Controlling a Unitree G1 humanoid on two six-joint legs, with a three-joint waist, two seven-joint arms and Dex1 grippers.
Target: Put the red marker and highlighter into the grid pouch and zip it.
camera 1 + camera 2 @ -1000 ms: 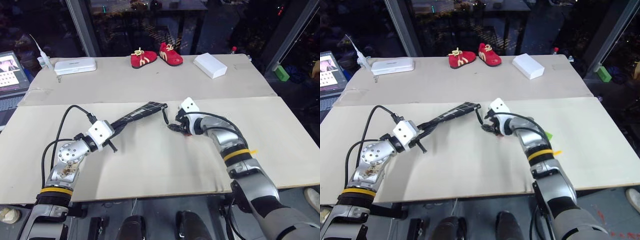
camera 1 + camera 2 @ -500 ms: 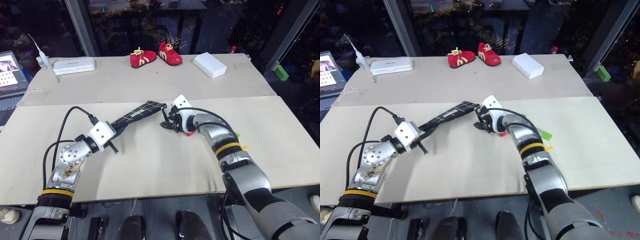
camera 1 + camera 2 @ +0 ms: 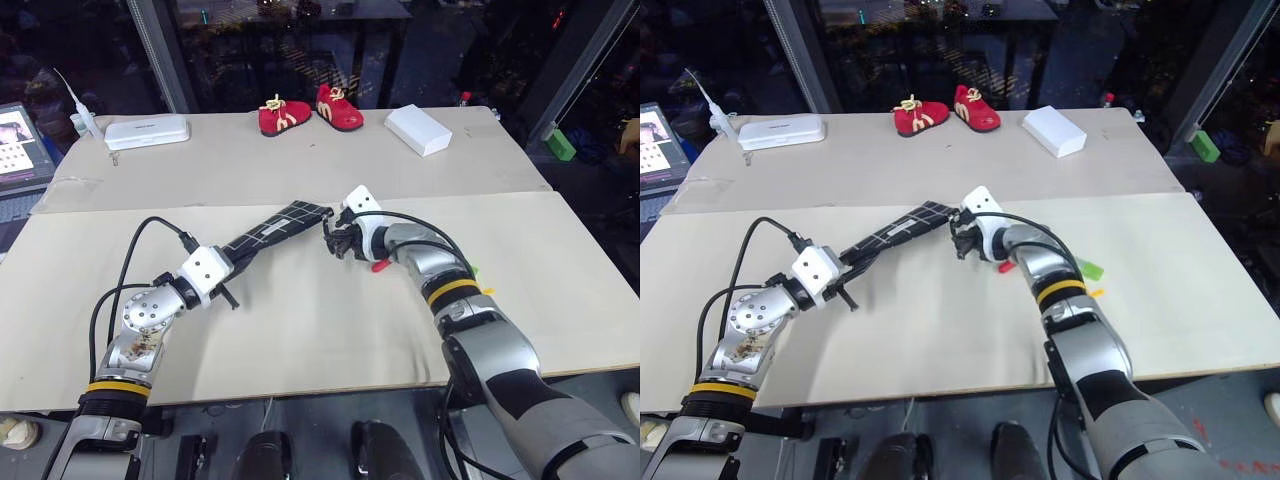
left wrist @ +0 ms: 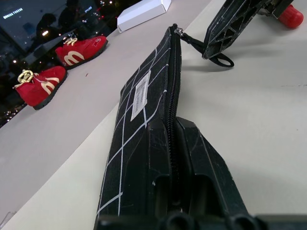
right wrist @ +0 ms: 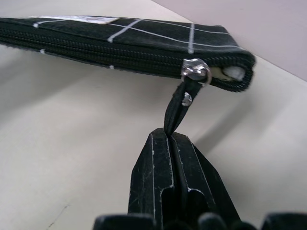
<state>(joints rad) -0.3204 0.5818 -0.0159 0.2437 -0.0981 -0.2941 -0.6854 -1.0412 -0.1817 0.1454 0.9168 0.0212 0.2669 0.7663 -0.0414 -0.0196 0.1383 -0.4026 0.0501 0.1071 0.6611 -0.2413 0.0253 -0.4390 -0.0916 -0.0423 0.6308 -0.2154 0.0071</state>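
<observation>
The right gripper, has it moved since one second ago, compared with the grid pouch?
Yes. The right gripper has shifted toward the grid pouch end, and it is now shut on the zipper pull.

grid pouch [image 3: 275,229]: stretched between the two grippers, above the near table [image 3: 320,330].
left gripper [image 3: 228,268]: jaws clamped on the pouch's near-left end.
right gripper [image 3: 335,240]: jaws pinched on the zipper pull [image 5: 184,100], at the pouch's far-right end.
red marker [image 3: 381,264]: just right of the right jaws.
red shoes [image 3: 310,110]: well beyond both jaws, on the far table.
</observation>
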